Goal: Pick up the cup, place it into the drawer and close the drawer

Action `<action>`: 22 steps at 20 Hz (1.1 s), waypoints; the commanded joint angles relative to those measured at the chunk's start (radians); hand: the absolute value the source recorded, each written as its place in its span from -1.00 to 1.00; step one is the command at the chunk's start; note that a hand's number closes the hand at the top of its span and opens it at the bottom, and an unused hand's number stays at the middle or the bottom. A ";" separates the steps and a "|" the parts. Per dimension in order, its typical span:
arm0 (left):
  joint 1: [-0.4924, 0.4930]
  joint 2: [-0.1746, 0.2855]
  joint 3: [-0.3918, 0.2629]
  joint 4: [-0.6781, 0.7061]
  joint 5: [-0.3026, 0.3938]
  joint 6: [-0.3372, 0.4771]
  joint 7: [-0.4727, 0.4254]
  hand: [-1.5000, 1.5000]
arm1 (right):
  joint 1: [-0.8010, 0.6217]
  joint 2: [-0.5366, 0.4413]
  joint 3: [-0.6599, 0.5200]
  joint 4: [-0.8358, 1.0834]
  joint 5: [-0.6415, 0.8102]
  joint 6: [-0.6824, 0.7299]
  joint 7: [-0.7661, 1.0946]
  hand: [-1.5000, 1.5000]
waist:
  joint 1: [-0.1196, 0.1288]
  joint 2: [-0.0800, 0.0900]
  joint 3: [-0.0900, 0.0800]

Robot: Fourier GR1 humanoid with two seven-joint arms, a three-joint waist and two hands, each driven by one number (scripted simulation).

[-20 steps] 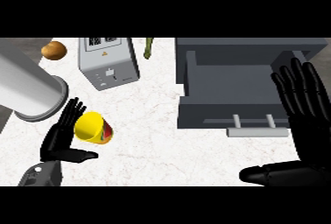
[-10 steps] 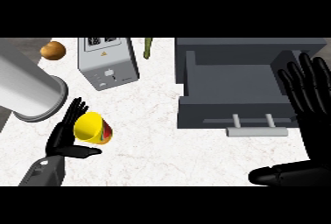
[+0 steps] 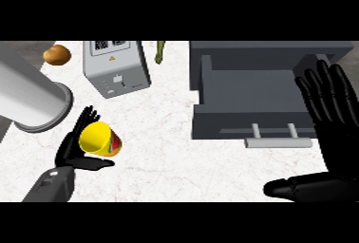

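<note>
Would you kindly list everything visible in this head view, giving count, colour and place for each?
cup: one, yellow with red and green on its side, lower left, beside the left hand
drawer: one, grey, open, upper right
handle: one, pale grey bar, on the drawer's front
cylinder: one, large, grey, left edge
box-shaped appliance: one, grey, top, left of centre
round thing: one, brown, top left
thin thing: one, green, top, between appliance and drawer
counter: one, white marbled, under everything
left forearm: one, grey, bottom left
left hand: one, black, lower left, open beside the cup
right hand: one, black, open, fingers up, right edge
</note>
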 commanded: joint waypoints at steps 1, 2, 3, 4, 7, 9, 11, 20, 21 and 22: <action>0.001 0.029 0.017 0.026 0.027 -0.109 -0.062 -1.00 | -0.015 -0.015 -0.014 -0.038 -0.011 -0.006 0.041 -1.00 | 0.002 -0.001 0.000; -0.044 0.001 0.026 0.073 0.028 -0.074 -0.049 -1.00 | 0.112 0.025 0.031 -0.037 0.019 0.022 -0.073 -1.00 | -0.007 0.001 0.000; -0.048 0.029 0.036 0.061 0.046 -0.105 -0.020 -1.00 | 0.099 -0.022 -0.022 -0.062 -0.024 0.043 -0.029 -1.00 | -0.004 -0.001 0.000; -0.059 -0.006 0.020 0.085 0.022 -0.073 -0.070 -1.00 | -0.037 -0.019 -0.030 0.003 -0.041 0.011 0.028 -1.00 | -0.003 0.002 -0.001; -0.055 -0.008 0.013 0.080 0.032 -0.144 -0.059 -1.00 | 0.001 0.025 0.036 -0.003 0.045 -0.030 0.013 -1.00 | -0.001 0.001 -0.001; -0.063 0.012 0.029 0.089 0.055 -0.204 -0.047 -1.00 | 0.037 0.001 -0.004 -0.015 -0.015 0.019 -0.021 -1.00 | -0.004 0.001 0.000; -0.021 -0.025 0.009 0.084 0.046 -0.215 -0.073 -1.00 | 0.058 -0.009 -0.001 -0.044 -0.012 0.022 0.002 -1.00 | -0.004 0.000 0.000; -0.023 -0.010 0.000 0.073 0.067 -0.330 -0.096 1.00 | 0.030 -0.024 -0.029 -0.073 -0.052 0.022 0.038 -1.00 | -0.011 0.002 -0.002; -0.033 -0.036 -0.006 0.041 0.065 -0.286 -0.113 1.00 | 0.009 0.014 0.015 -0.052 0.018 -0.027 0.038 -1.00 | -0.003 0.001 -0.002; -0.052 -0.045 -0.002 0.028 0.070 -0.262 -0.111 1.00 | 0.001 -0.023 -0.031 -0.033 -0.028 0.007 0.038 -1.00 | -0.004 0.001 -0.001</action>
